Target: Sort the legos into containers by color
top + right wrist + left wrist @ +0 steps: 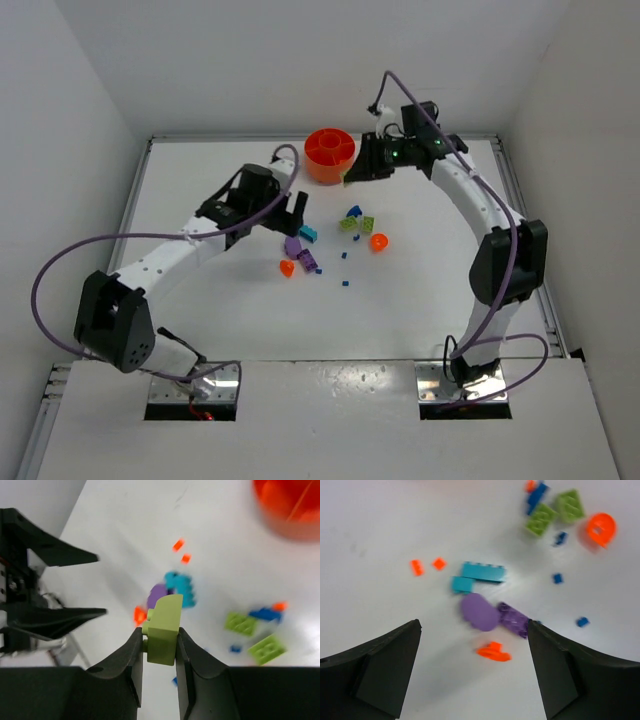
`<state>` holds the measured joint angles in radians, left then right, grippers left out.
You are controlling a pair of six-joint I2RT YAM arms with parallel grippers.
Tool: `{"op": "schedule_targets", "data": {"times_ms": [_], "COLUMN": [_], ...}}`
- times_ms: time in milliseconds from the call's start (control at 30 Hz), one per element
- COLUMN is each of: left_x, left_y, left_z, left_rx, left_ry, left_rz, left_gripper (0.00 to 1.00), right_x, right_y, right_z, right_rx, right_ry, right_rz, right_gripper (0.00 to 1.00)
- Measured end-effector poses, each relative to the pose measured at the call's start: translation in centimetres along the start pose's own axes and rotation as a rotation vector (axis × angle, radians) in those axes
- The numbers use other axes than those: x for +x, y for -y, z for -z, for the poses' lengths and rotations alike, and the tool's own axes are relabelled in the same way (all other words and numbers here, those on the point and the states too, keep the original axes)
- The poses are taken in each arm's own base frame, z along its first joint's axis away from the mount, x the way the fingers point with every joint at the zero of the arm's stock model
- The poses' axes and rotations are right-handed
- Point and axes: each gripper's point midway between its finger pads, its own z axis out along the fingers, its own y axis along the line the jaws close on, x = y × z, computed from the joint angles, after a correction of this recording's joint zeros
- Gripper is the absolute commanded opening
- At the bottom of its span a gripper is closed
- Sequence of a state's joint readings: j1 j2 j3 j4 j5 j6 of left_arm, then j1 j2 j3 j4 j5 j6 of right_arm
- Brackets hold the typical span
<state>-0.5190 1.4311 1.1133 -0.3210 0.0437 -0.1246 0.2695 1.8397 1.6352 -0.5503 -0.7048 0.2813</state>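
My right gripper [159, 636] is shut on a lime green brick [167, 614] and holds it in the air just right of the round orange dish [329, 153], which also shows in the right wrist view [290, 507]. My left gripper [295, 208] is open and empty above the loose legos. Between its fingers [395, 670] lie a purple rounded piece [479, 611], a purple brick [514, 620] and a flat orange piece [494, 652]. A cyan brick [482, 572], two lime bricks [540, 519], a blue piece [536, 496] and an orange round piece [601, 528] lie beyond.
Tiny blue squares [345, 283] and two tiny orange squares [439, 563] are scattered round the pile. The legos cluster mid-table [340, 240], between the two arms. White walls close the back and sides.
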Motion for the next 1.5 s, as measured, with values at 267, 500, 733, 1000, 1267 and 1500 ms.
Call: {"op": "schedule_targets", "data": {"times_ms": [267,500,733,1000,1267,1500], "left_x": [-0.5,1.8,2.6,3.6,3.9,3.8], "left_y": [-8.1,-10.8,-11.5,-11.6,-11.4,-11.3], "left_z": [3.0,3.4,3.5,2.5,2.2,2.2], "left_rx": [-0.205,-0.269,-0.284,-0.267,-0.251,-0.244], "left_ry": [0.038,-0.01,-0.031,-0.067,-0.074,-0.073], "left_rz": [0.126,0.192,0.217,0.25,0.265,0.267], "left_gripper": [0.98,0.99,0.99,0.99,0.99,0.99], "right_x": [-6.9,-9.0,-12.1,-12.2,-11.5,-11.7], "right_y": [3.4,9.2,10.1,10.1,12.3,13.1], "right_z": [-2.7,-7.7,-8.9,-10.9,-12.7,-12.9], "right_rx": [0.109,0.211,0.252,0.269,0.334,0.38], "right_ry": [0.117,0.16,0.263,0.284,0.284,0.297], "right_rz": [0.115,0.091,0.116,0.111,0.09,0.088], "right_gripper": [0.0,0.0,0.0,0.0,0.0,0.22]}}
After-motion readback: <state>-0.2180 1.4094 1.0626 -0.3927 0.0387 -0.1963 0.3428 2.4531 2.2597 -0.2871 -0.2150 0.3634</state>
